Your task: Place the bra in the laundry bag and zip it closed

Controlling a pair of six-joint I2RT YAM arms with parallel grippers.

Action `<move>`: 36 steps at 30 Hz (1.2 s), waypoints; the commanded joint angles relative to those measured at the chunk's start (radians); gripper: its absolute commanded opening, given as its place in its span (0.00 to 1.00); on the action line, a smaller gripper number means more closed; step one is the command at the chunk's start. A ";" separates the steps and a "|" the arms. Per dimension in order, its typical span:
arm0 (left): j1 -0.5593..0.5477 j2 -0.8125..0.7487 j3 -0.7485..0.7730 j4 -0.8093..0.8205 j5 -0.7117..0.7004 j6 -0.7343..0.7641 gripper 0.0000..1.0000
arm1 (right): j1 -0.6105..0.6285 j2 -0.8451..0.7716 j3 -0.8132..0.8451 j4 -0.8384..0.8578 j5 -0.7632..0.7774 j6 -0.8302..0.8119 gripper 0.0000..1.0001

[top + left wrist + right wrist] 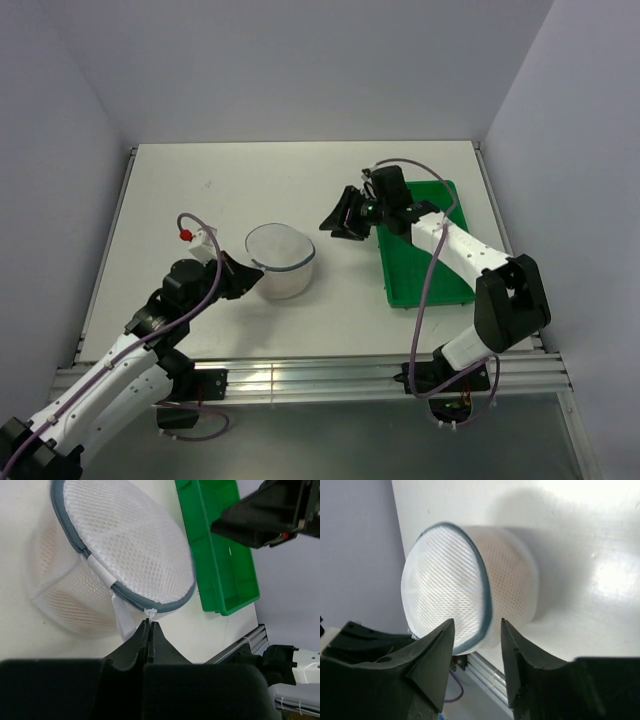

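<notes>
The laundry bag (282, 262) stands on the table as a round white mesh pouch with a grey-blue zipper rim (150, 600) around its lid. A peach tint of the bra (67, 605) shows through the mesh and also tinges the bag's side in the right wrist view (512, 570). My left gripper (243, 275) sits at the bag's left side, its jaws (149, 624) shut on the small white zip pull (150, 612). My right gripper (338, 222) hovers to the right of the bag, apart from it. Its jaws (477, 622) stand open with nothing between them.
A green rectangular tray (425, 270) lies at the right of the table, under the right arm, and also shows in the left wrist view (225, 580). An aluminium rail (300, 375) runs along the table's near edge. Grey walls close in three sides.
</notes>
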 commanded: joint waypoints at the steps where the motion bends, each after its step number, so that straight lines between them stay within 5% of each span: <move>1: -0.015 0.008 0.046 0.019 0.046 0.017 0.00 | -0.009 0.000 0.111 -0.025 0.033 -0.039 0.54; 7: -0.120 0.137 0.072 0.121 0.046 0.001 0.00 | 0.033 -0.046 0.142 -0.088 0.073 0.002 0.63; 17: -0.246 0.291 0.127 0.235 -0.006 -0.012 0.00 | 0.160 -0.346 -0.258 0.092 0.131 0.260 0.65; 29: -0.269 0.355 0.152 0.246 -0.009 -0.008 0.00 | 0.243 -0.172 -0.219 0.204 0.147 0.299 0.64; 33: -0.269 0.357 0.155 0.234 -0.013 -0.005 0.00 | 0.245 -0.123 -0.206 0.240 0.137 0.315 0.52; 34: -0.269 0.358 0.156 0.225 -0.016 -0.005 0.00 | 0.246 -0.117 -0.205 0.240 0.141 0.317 0.35; 36: -0.269 0.352 0.158 0.200 -0.027 -0.003 0.00 | 0.246 -0.101 -0.193 0.240 0.141 0.317 0.21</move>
